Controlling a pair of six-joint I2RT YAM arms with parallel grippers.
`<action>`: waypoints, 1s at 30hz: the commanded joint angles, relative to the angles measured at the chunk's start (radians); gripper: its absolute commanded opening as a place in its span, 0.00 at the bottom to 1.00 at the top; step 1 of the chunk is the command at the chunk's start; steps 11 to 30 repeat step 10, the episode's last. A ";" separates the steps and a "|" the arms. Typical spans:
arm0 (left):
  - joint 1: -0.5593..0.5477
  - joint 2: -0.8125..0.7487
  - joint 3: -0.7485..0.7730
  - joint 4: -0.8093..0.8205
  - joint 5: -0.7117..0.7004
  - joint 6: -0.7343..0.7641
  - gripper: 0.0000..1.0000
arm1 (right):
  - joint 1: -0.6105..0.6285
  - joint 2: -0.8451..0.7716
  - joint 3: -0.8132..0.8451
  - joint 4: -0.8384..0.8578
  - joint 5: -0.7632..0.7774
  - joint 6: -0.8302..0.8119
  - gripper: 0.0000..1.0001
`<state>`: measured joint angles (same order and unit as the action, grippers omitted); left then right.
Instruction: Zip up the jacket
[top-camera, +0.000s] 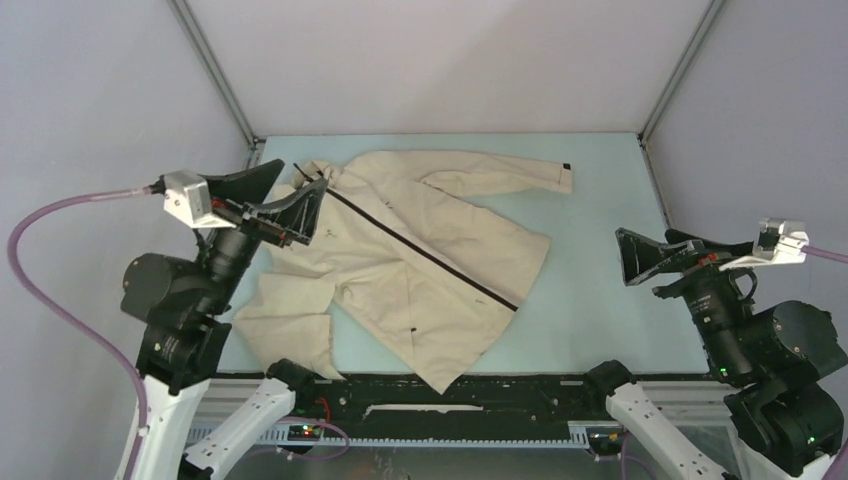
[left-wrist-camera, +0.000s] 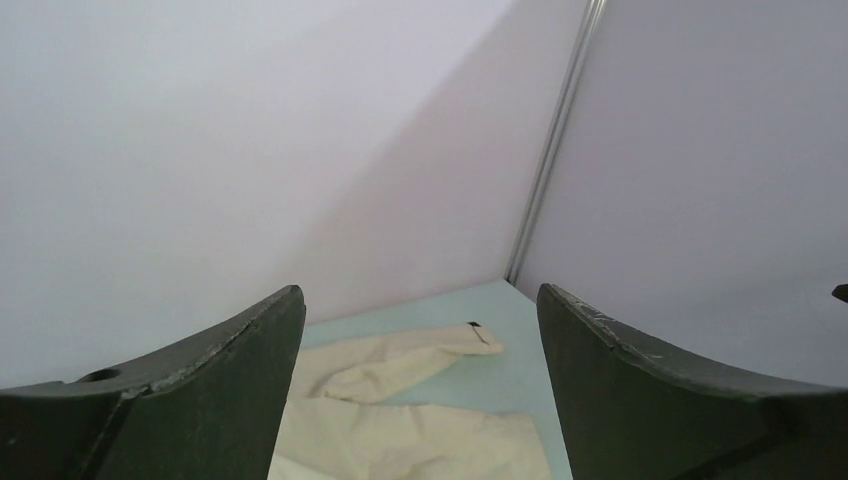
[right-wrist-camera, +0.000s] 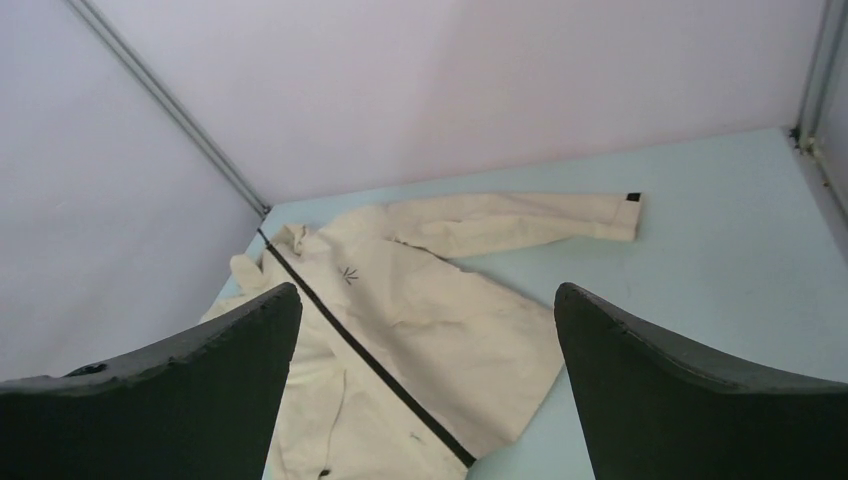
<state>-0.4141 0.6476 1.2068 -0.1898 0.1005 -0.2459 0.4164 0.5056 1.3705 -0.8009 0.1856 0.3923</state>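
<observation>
Jacket is lying spread flat on the pale blue table. It is running slantwise, with its collar pointing to the far left corner and its hem toward the near edge. The dark zipper is showing as one unbroken line from collar to hem, and the two front panels are meeting along it. One sleeve is stretching toward the far right, and the other sleeve is lying folded at the near left.

The left gripper is hanging above the collar end. Its jaws are standing wide apart and gripping nothing, with only wall and cloth showing between them in the wrist view. The right gripper is hovering over bare table, well apart from the jacket, and pointing toward it. Its jaws are also spread wide and holding nothing.
</observation>
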 joint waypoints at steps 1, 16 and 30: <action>0.000 -0.043 0.048 -0.037 -0.021 0.074 0.90 | -0.003 0.014 0.036 -0.033 0.070 -0.076 1.00; 0.000 -0.083 0.047 -0.052 -0.067 0.080 0.92 | 0.002 -0.016 0.060 -0.034 0.082 -0.076 1.00; 0.000 -0.083 0.047 -0.052 -0.067 0.080 0.92 | 0.002 -0.016 0.060 -0.034 0.082 -0.076 1.00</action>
